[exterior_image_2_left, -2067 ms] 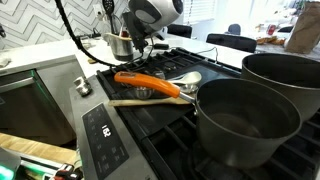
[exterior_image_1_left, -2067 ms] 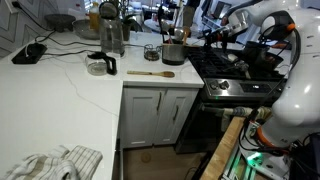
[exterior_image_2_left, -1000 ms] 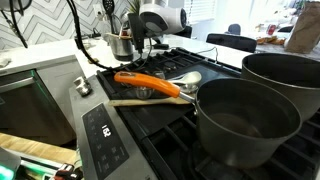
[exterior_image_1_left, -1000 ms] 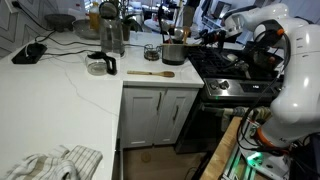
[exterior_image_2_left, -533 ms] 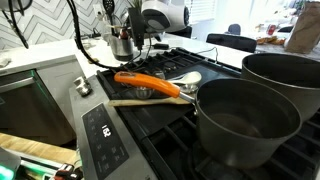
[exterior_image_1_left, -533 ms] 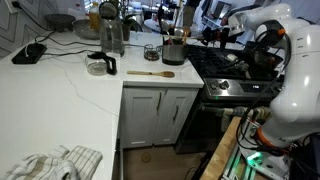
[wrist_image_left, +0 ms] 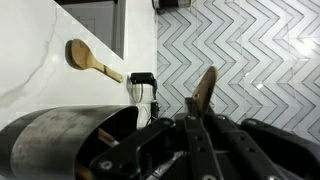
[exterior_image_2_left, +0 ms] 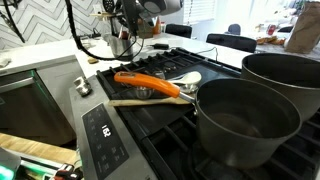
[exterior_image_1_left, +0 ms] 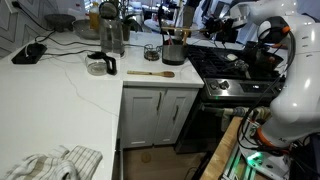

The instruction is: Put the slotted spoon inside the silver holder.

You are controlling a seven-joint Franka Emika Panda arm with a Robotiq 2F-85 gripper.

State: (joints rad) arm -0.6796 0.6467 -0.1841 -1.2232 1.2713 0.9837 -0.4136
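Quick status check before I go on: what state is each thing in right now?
Silver holder: upright on the counter.
Slotted spoon: handle gripped, head hidden.
Gripper: jaws shut on the spoon handle, near the holder.
Wooden spoon: lying flat on the counter.
Front pot: upright, empty.
Orange handle of the front pot: sticking out over the stove.

White tabletop (exterior_image_1_left: pixel 60 95): brown wooden spoon (exterior_image_1_left: pixel 150 73) lies flat near the inner corner. A small glass carafe (exterior_image_1_left: pixel 97 66) sits just beside a taller silver appliance (exterior_image_1_left: pixel 112 35). Dark glass cup (exterior_image_1_left: pixel 152 52) stands behind the spoon. Crumpled cloth (exterior_image_1_left: pixel 50 163) at the near end.

Stove (exterior_image_2_left: pixel 100 128): orange handle of the front pot sticks out over the grate. Dark pot (exterior_image_2_left: pixel 245 120) in front (bare interior), a 2nd pot (exterior_image_2_left: pixel 285 72) behind it.

Wrist view: herringbone tile wall (wrist_image_left: pixel 260 50).
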